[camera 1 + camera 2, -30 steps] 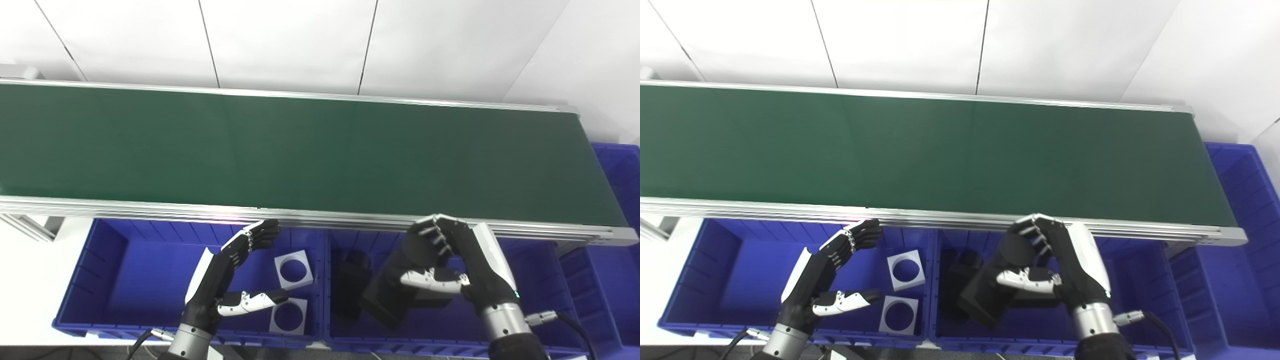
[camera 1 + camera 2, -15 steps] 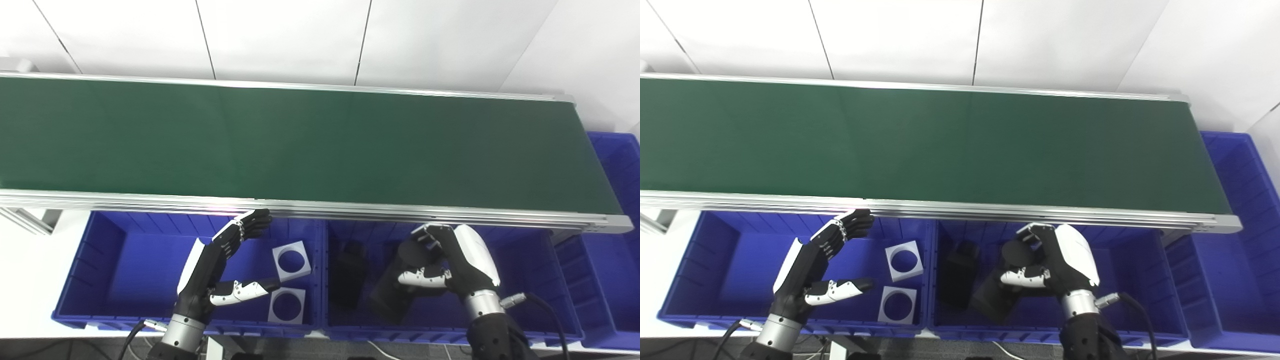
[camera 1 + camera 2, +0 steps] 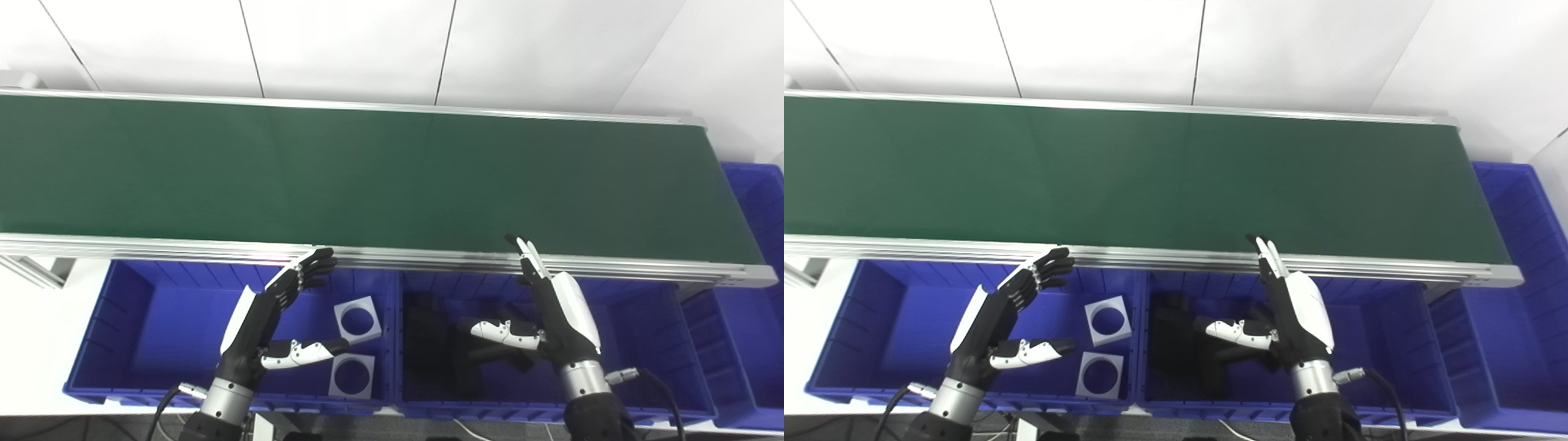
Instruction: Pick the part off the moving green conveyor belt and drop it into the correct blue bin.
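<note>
Black parts [image 3: 438, 343] lie in the middle blue bin [image 3: 667, 349], below the right hand [image 3: 554, 318], which holds nothing.
Green conveyor belt [image 3: 380, 177] runs bare across the view, its aluminium rail [image 3: 184, 248] just above the bins. The right hand hangs over the middle bin with fingers [image 3: 528, 257] stretched straight up to the rail and thumb out to the side, spread wide. The left hand [image 3: 269, 331] hovers over the left blue bin [image 3: 122, 324], also empty and wide apart, fingertips near the rail. Two white square plates with round holes [image 3: 357, 317] rest in that left bin, one beyond the other, just beside the thumb. Another blue bin [image 3: 756, 202] sits past the belt's right end.
</note>
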